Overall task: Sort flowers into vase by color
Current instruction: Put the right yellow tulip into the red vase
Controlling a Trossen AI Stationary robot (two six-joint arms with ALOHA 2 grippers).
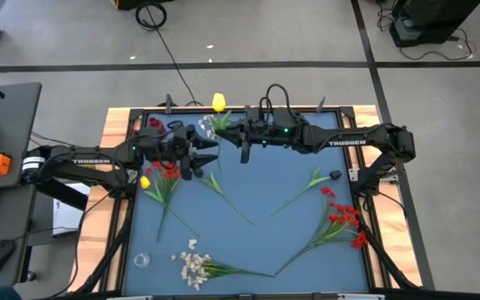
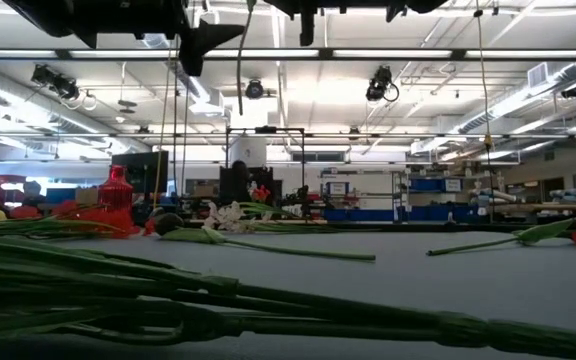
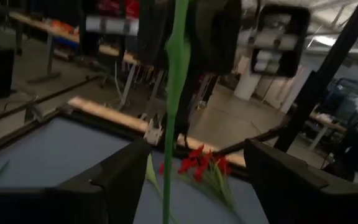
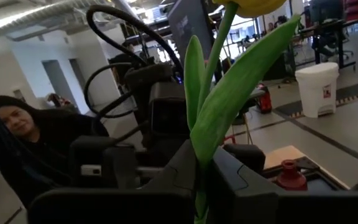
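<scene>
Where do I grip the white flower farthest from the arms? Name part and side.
Take the white flower on its bare stem, just beyond the blossom cluster. It lies flat and the stem is thin, so probably come from straight above, jaws set across the stem.

counter (image 1: 248,242): blue top, wooden rim | far-left corner: red vase (image 1: 154,123) standing | left side: red flowers (image 1: 167,172) lying flat | near edge: white blossom cluster (image 1: 195,267) | right side: red sprays (image 1: 344,222) sprawled out | above them: dark-bud stem (image 1: 311,184) | centre: loose green stem (image 1: 227,193)
</scene>
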